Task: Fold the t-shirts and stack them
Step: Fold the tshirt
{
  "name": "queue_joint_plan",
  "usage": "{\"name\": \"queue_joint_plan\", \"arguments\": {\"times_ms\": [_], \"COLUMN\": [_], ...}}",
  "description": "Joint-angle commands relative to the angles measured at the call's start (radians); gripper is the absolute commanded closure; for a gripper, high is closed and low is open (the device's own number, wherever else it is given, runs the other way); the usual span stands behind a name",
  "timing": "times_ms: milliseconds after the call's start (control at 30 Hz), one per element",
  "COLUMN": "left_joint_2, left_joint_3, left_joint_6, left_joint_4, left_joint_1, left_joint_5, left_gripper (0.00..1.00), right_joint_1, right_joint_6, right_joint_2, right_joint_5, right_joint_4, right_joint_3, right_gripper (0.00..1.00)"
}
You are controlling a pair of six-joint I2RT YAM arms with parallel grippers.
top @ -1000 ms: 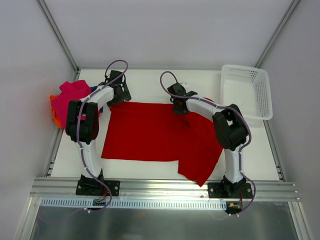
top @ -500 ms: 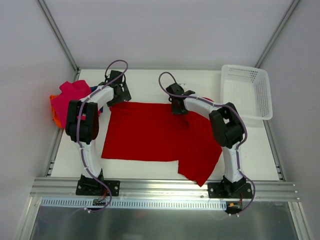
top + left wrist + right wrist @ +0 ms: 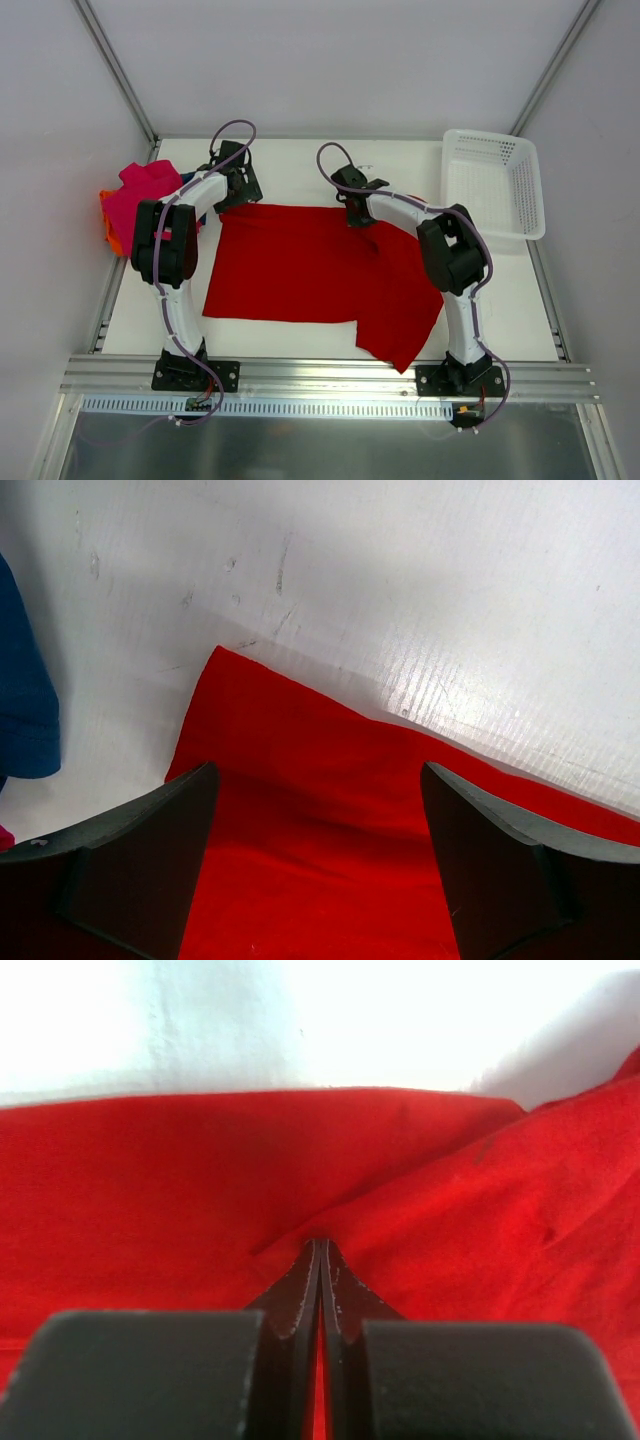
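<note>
Now my right gripper is shut, its tips at the red t-shirt near its far edge; my left gripper gapes wide over its far-left corner.

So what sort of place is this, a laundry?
Probably a robotics test bench, not a laundry: two robot arms bolted to an aluminium rail, a white table walled by plain panels, and one red t-shirt spread out.
</note>
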Motion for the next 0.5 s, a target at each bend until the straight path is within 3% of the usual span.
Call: {"name": "queue_joint_plan", "arguments": {"times_ms": [0, 67, 100, 167, 467], "left_joint_2": [-0.013, -0.010, -0.010, -0.008, -0.024], "left_joint_3": [0.019, 0.019, 0.019, 0.019, 0.015], "left_joint_6": [0.015, 0.014, 0.014, 0.014, 0.017], "left_joint_4": [-0.004, -0.004, -0.002, -0.004, -0.004], "left_joint_1": [-0.003, -0.003, -0.003, -0.003, -0.003], "left_joint_5": [0.004, 0.007, 0.008, 0.010, 0.011], "left_gripper": [0.17, 0.17, 0.17, 0.17, 0.17], "right_joint_1": [-0.011, -0.010, -0.011, -0.008, 0.001], "right_joint_6": [-0.011, -0.011, -0.010, -0.004, 0.016], "right_joint_2": [-0.066, -0.069, -0.073, -0.070, -0.036], "right_joint_5": [0.029, 0.010, 0.001, -0.027, -0.057], "right_joint_4": [-0.037, -0.037, -0.037, -0.031, -0.022], "right_joint_3": [-0.016, -0.017, -0.019, -0.017, -0.021], "right_gripper": [0.99, 0.95, 0.78, 0.65, 0.51]}}
